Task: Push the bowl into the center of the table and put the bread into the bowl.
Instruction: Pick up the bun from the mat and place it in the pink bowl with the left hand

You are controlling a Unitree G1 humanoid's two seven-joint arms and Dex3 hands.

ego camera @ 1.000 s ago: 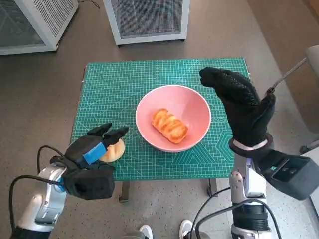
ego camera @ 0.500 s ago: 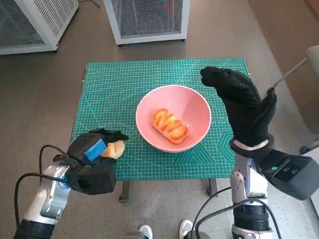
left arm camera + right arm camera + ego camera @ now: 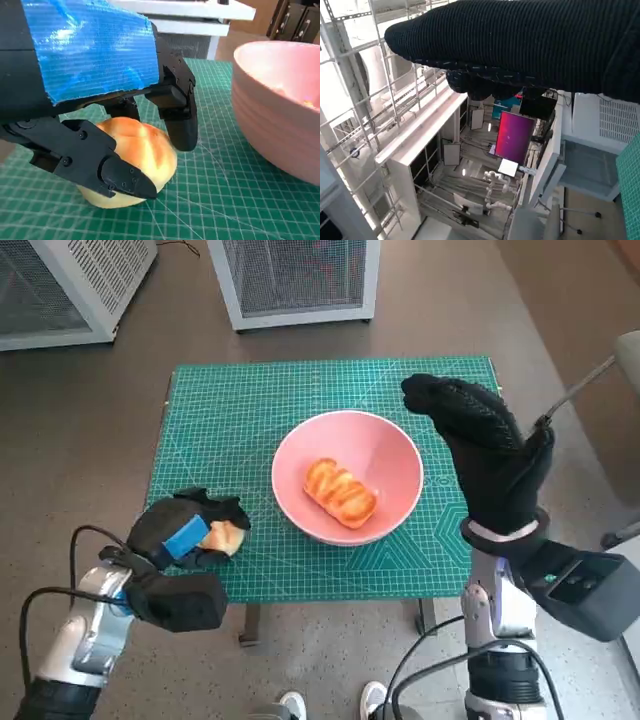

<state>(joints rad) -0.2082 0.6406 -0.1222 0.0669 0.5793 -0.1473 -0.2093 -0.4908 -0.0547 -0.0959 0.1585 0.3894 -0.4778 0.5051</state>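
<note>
One soft, light bread roll (image 3: 131, 167) sat clamped under your left hand (image 3: 186, 531); squeezing gently across its sides suited it.

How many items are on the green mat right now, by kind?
Pink round bowl: 1
Bread: 2 (glazed golden twisted loaf lying in the bowl; pale round bun on the mat under the left robot hand)
Total: 3
</note>
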